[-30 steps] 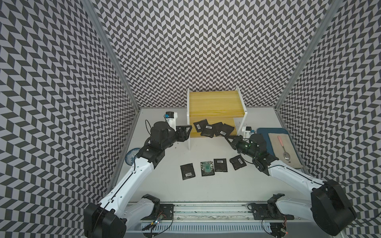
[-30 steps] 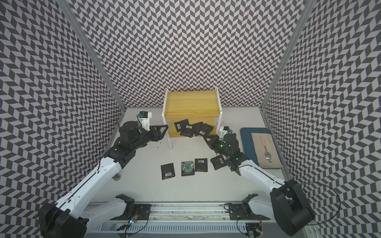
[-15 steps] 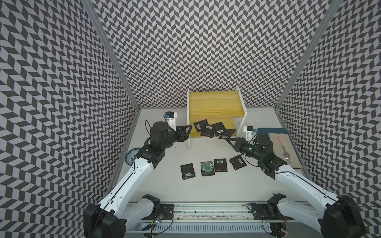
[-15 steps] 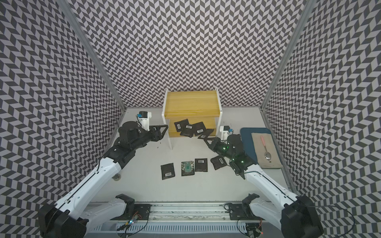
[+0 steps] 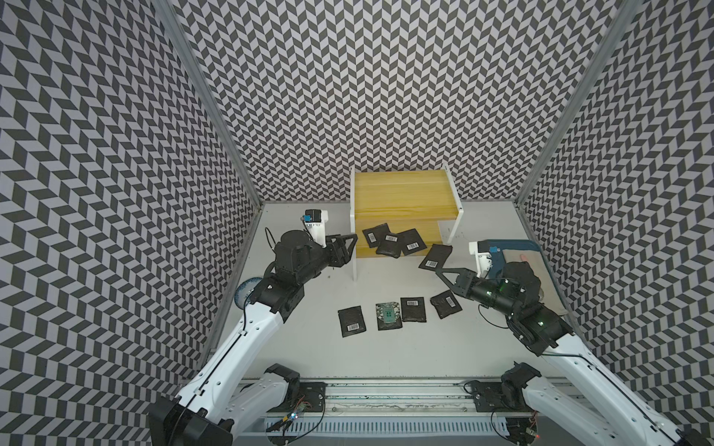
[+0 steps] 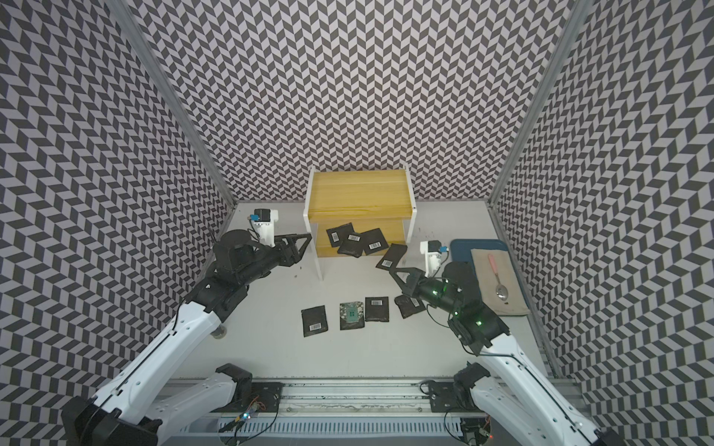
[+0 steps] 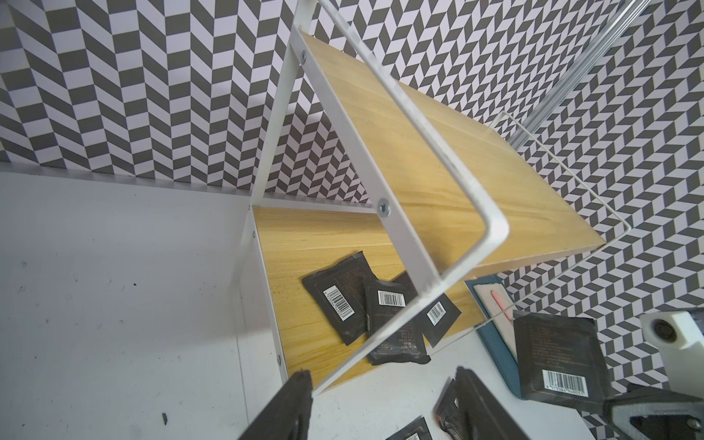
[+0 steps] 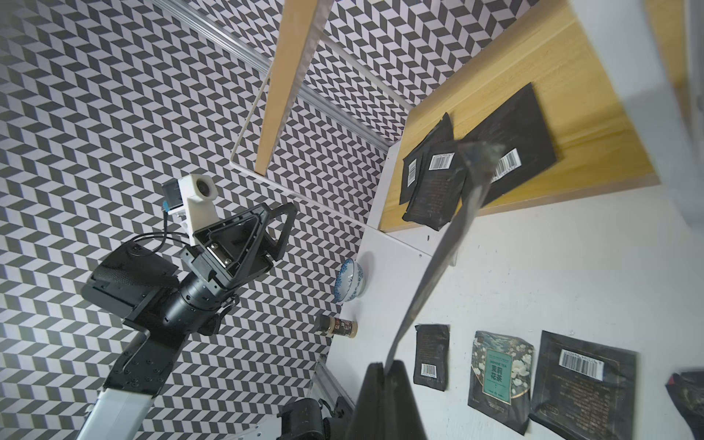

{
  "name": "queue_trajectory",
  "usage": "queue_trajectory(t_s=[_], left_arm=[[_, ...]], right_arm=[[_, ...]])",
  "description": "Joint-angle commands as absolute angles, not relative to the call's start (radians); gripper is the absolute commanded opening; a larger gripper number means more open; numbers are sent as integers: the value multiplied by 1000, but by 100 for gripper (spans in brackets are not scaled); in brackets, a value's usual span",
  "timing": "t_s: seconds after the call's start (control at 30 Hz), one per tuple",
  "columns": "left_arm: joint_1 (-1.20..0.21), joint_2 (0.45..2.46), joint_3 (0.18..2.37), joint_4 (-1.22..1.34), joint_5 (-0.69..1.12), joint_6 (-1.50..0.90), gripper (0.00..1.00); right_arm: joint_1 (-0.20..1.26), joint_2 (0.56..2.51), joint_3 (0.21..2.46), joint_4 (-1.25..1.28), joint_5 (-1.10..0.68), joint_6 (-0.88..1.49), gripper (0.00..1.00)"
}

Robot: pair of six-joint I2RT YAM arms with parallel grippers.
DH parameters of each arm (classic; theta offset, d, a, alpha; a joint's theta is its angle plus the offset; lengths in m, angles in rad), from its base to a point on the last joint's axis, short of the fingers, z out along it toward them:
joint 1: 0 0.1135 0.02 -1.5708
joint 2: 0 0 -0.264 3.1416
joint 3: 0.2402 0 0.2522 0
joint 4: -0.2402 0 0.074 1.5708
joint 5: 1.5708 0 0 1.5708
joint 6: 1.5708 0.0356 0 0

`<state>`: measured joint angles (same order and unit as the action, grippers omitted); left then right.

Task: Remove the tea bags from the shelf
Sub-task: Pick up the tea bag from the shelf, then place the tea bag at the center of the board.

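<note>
The shelf (image 5: 402,193) (image 6: 359,193) stands at the back, yellow boards in a white frame. Three black tea bags (image 5: 392,241) (image 7: 381,316) (image 8: 457,171) overlap on its lower board. My right gripper (image 5: 438,270) (image 6: 390,270) (image 8: 384,367) is shut on one corner of another tea bag (image 5: 436,256) (image 7: 556,358), held in the air just off the board's right front corner. Several tea bags (image 5: 388,316) (image 6: 376,309) lie in a row on the table, one with a green-white face (image 8: 499,369). My left gripper (image 5: 353,247) (image 7: 381,396) hangs open by the shelf's left front leg, empty.
A blue tray (image 6: 463,247) with a cloth and a pink-handled spoon (image 6: 498,278) sits at the right, under my right arm. A blue-white bowl (image 8: 350,282) and a small spice bottle (image 8: 337,327) stand at the table's left edge, below my left arm.
My right gripper has drawn back from the lower board toward the front right, carrying one tea bag off the shelf. The left arm has moved only slightly.
</note>
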<state>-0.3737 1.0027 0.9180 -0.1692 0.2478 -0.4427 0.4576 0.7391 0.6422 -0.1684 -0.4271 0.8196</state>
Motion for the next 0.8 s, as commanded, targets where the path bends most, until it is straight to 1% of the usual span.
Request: queue_trajectory(t_s=[0.0,0.13,0.2,0.4,0.53,0.77], left_arm=[[-379,976,909,-192,250,-444,63],[-378,965,903,-203,247,-442,63],[-379,958,898,-203,245,-442,63],[-378,945,885,-211,241,-442,63],[-379,943,872,-209,238,-443,63],[-378,949,865,-195,244,-453,63]], right_arm=[[456,699,623,-284,-350,773,0],[433,656,600,-358,-283,782,0],[397,641,582,-385,-256,793,0],[232,632,516,-386,-302,801,0],[114,649,452,-320,-366,806,0],[84,679,328,-120,-297,928,0]])
